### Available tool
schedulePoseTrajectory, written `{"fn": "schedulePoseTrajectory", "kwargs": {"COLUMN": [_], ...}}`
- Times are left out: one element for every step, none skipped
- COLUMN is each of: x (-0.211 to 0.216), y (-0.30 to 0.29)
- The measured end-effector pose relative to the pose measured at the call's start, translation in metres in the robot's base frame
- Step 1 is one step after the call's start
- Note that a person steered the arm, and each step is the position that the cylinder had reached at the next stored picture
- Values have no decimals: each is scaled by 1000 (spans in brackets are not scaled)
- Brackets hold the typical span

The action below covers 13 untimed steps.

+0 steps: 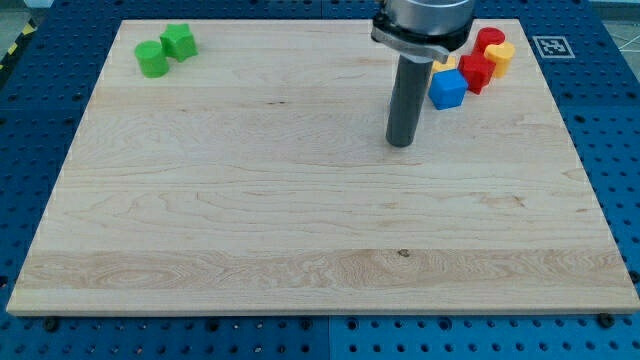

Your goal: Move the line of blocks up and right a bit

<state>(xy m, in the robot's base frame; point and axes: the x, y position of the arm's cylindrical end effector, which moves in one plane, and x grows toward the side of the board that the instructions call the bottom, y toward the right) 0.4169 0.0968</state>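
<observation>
A slanted line of blocks lies at the view's top right: a blue cube (pixel 448 89) at its lower left, a red block (pixel 476 72) beside it, a yellow block (pixel 500 56) and a red block (pixel 489 39) at the upper right. A small yellow piece (pixel 443 64) shows just above the blue cube, partly hidden by the rod. My tip (pixel 401 143) rests on the wooden board, below and to the left of the blue cube, apart from it.
Two green blocks, a cylinder (pixel 152 60) and a star-like block (pixel 179 42), sit together at the view's top left. The wooden board (pixel 300 230) lies on a blue perforated table. A marker tag (pixel 548 46) is at the top right.
</observation>
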Motion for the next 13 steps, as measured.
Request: {"fn": "schedulePoseTrajectory", "kwargs": {"x": [-24,-31,-25,-1,-1,-11,-32,-33,-43,-45,-48,-48,-52], "y": [22,36,35,-8,-52,-65,-44,-44,-29,-19,-6,5,23]}}
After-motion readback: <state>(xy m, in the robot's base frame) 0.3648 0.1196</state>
